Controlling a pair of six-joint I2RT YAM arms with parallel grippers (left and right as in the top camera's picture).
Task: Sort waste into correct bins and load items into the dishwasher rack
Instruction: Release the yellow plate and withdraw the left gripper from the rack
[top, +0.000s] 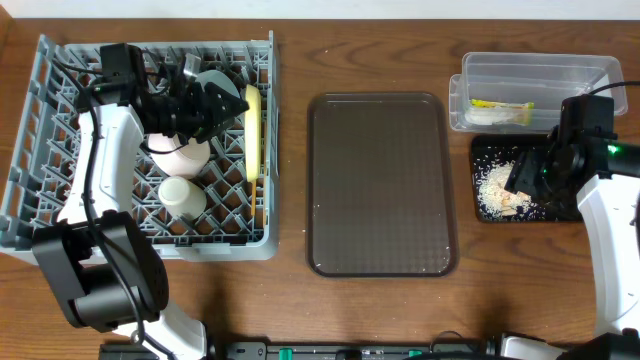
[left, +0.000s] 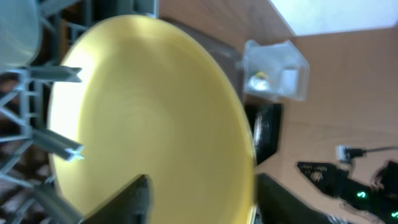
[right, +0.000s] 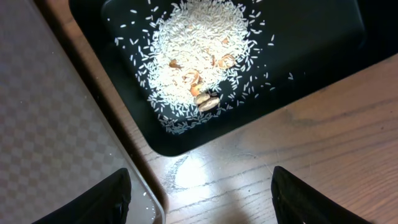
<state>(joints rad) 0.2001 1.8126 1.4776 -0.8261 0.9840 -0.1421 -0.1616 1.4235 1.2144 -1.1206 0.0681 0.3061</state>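
- Dishwasher rack (top: 40, 150) at the left of the bench (top: 290, 50): the yellow plate (top: 253, 130) stands on edge by its right wall.
- Left tool (left: 202, 186) is spread wide about the plate's rim. It seems not to be gripping, though the view is blurred.
- Wrapper (top: 502, 105) lies in the clear container (top: 600, 75).
- Rice (right: 199, 56) is heaped in the black tray (right: 323, 56). The right tool (right: 199, 199) hangs released and empty just beside it.

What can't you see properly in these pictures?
- Left claw: the left wrist view is blurred and the plate fills it, so I cannot tell if the claw grips the plate.
- Rack: overhead, the left arm covers part of its middle.
- Black tray: overhead, the right arm covers its right side.
- Wrapper: its print is too small overhead and blurred in the left wrist view.
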